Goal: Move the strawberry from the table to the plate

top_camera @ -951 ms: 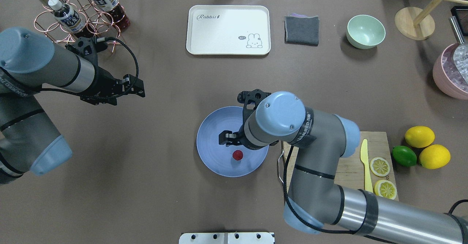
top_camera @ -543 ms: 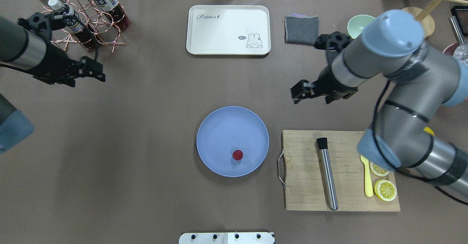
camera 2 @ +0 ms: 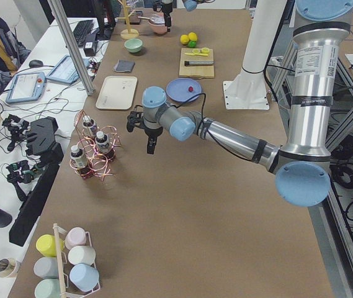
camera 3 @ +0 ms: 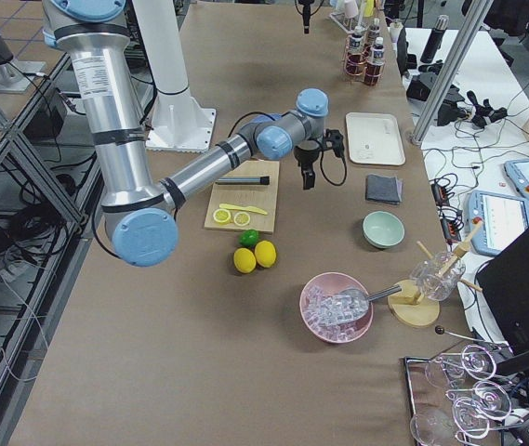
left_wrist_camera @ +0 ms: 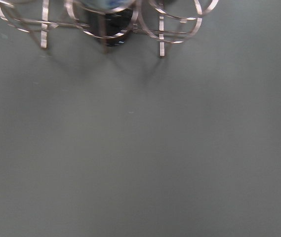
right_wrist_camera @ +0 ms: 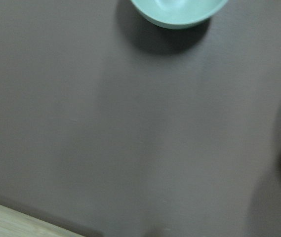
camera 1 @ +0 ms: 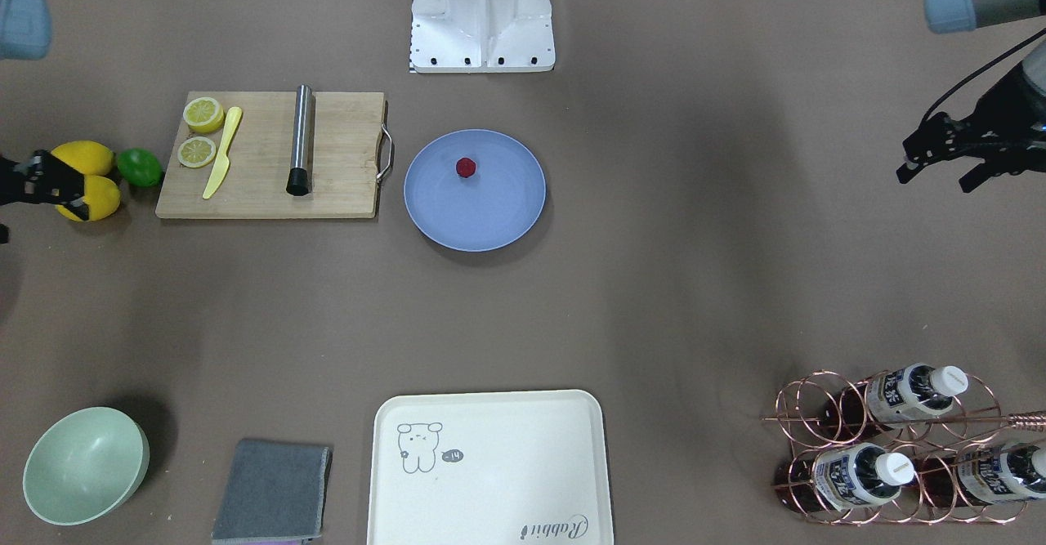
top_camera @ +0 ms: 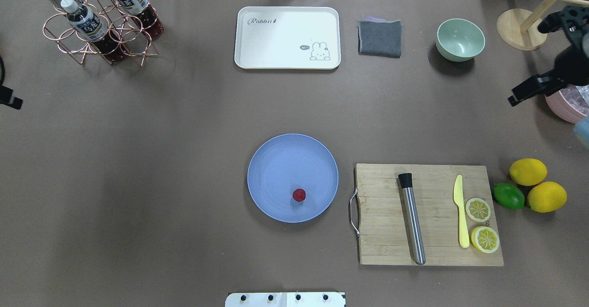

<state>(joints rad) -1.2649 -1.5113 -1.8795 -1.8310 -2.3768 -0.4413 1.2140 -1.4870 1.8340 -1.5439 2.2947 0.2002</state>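
Note:
The small dark-red strawberry (top_camera: 299, 195) (camera 1: 465, 167) lies on the round blue-grey plate (top_camera: 271, 159) (camera 1: 490, 222), in its near half, mid-table on the brown table (top_camera: 161, 182). Both arms are drawn back to the table's ends, far from the plate. My right gripper (top_camera: 513, 99) (camera 1: 55, 185) hovers at the right edge near the pink bowl, and its fingers look open and empty. My left gripper (camera 1: 933, 179) (camera 2: 151, 146) hangs at the left edge near the bottle rack, open and empty; only a tip shows in the overhead view.
A wooden cutting board (top_camera: 382, 247) with a steel muddler (top_camera: 412, 222), yellow knife (top_camera: 460, 215) and lemon slices lies right of the plate. Lemons (top_camera: 528, 171) and a lime (top_camera: 509, 195) sit beside it. At the back: cream tray (top_camera: 287, 37), grey cloth (top_camera: 380, 37), green bowl (top_camera: 460, 39), copper bottle rack (top_camera: 99, 26).
The right arm has risen off the plate and swung away to the right edge, leaving the strawberry on the plate. The left arm has drawn back to the left edge.

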